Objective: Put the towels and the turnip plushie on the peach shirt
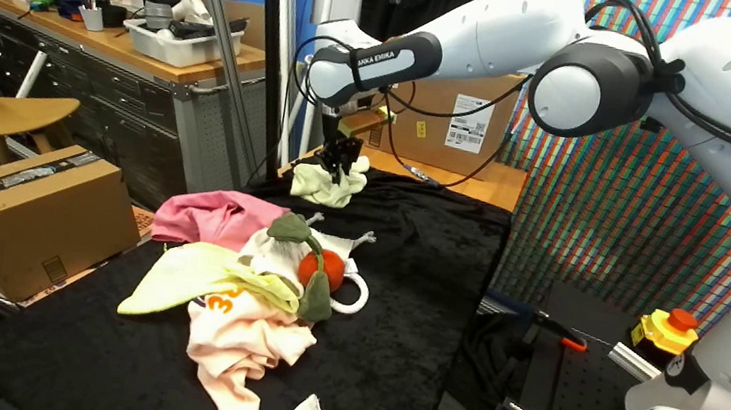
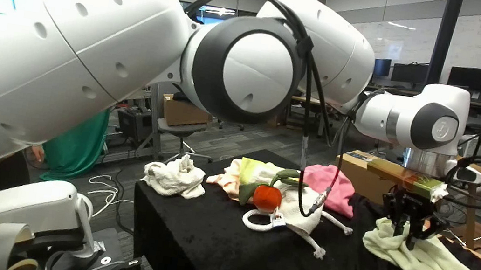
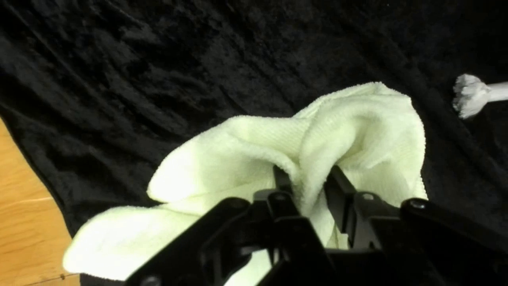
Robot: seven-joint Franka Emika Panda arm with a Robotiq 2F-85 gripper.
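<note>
In both exterior views my gripper [image 1: 339, 174] reaches down into a rumpled pale yellow-green towel [image 2: 443, 267] on the black-covered table. The wrist view shows the fingers [image 3: 341, 186] drawn together with a bunched fold of the towel [image 3: 254, 137] between them, touching it at both tips. The peach shirt [image 1: 246, 342] lies crumpled, partly beneath a yellow cloth [image 1: 184, 276]. Against these rests the turnip plushie: white body [image 2: 305, 207], green leaves, rope ends, with a red-orange ball [image 2: 267, 198] and rope loop; whether all is joined I cannot tell. A white towel [image 2: 175, 177] sits near the shirt.
A bright pink cloth [image 1: 214, 216] is heaped beside the yellow cloth. Black cloth [image 1: 388, 351] covers the table, with bare wood [image 3: 27, 206] at the edge near my gripper. A cardboard box [image 1: 440, 130] stands behind that end.
</note>
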